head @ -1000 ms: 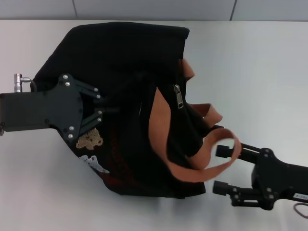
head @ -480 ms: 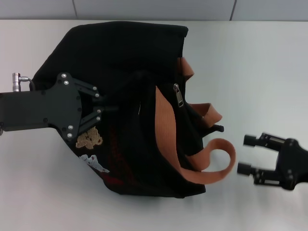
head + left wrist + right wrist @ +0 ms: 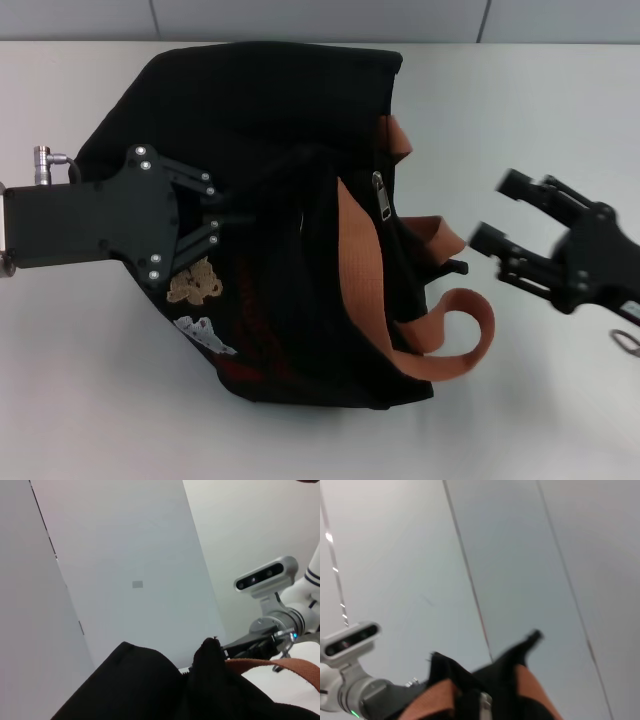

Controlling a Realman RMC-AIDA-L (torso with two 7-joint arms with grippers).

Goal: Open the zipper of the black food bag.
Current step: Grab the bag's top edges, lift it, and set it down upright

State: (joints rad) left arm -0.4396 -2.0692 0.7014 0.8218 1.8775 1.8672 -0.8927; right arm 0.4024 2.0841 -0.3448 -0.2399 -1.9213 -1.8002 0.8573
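Observation:
The black food bag (image 3: 270, 130) lies on its side on the white table, with bear patches (image 3: 195, 283) low on its left. The zipper's silver pull tab (image 3: 381, 195) hangs on the bag's right part, between the orange-brown straps (image 3: 455, 345); it also shows in the right wrist view as the pull tab (image 3: 484, 704). My left gripper (image 3: 222, 212) comes in from the left and is shut on the bag's fabric. My right gripper (image 3: 496, 210) hovers open to the right of the bag, a short way from the pull tab and touching nothing.
The table (image 3: 540, 110) stretches to the right of the bag and in front of it. A wall panel (image 3: 320, 18) runs along the back edge. A small ring-shaped part of my right gripper shows at the far right. A loose strap loop curls toward my right arm.
My right gripper has swung from the front right toward the back and now faces the bag's zipper side, free of the strap loop. The bag and left gripper shifted slightly right.

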